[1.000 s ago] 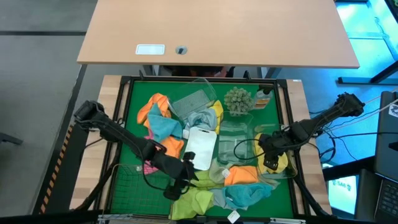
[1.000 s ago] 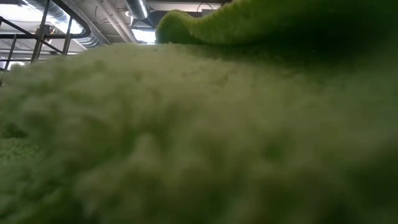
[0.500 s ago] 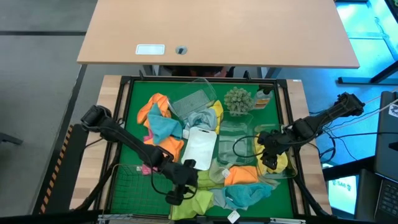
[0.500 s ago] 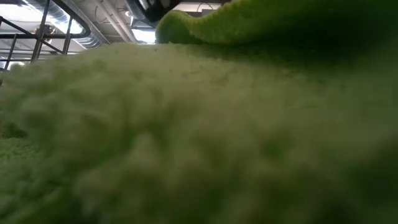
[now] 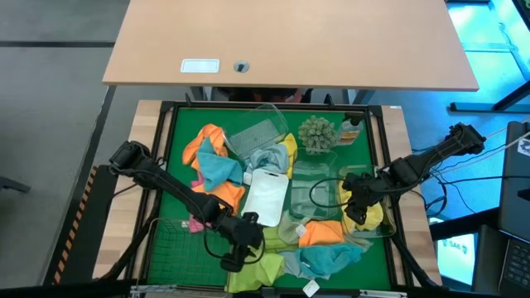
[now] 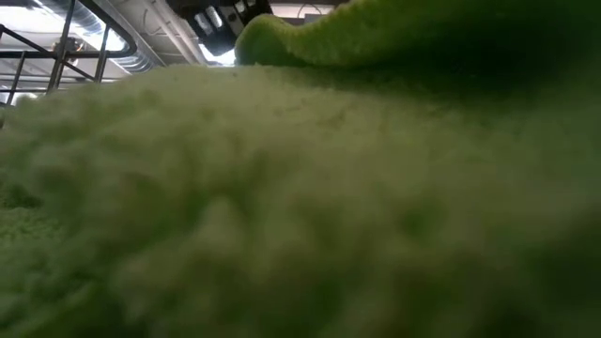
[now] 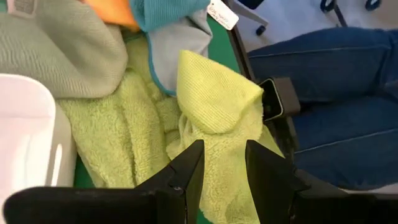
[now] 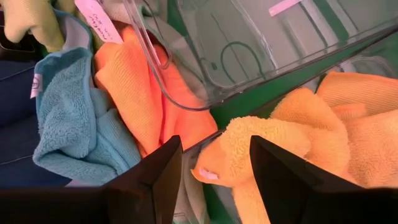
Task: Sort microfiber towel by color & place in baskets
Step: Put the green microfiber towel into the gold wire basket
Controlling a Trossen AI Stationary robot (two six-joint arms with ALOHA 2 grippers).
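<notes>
Left gripper (image 7: 222, 163): at 6 o'clock on the table, fingers parted over a lime green towel (image 7: 214, 102), gripping nothing.
Right gripper (image 8: 214, 165): at 4 o'clock, fingers parted above one yellow-orange towel (image 8: 273, 140), empty.
Clear tubs (image 5: 319, 186): perhaps three, overlapping.
White tray (image 5: 267, 197): one, centre.

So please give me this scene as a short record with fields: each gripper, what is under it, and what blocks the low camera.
left gripper: open, above the lime green towel at the near table edge
right gripper: open, above an orange towel beside a clear tub
held: nothing visible in either gripper
low view: filled by a green towel
</notes>
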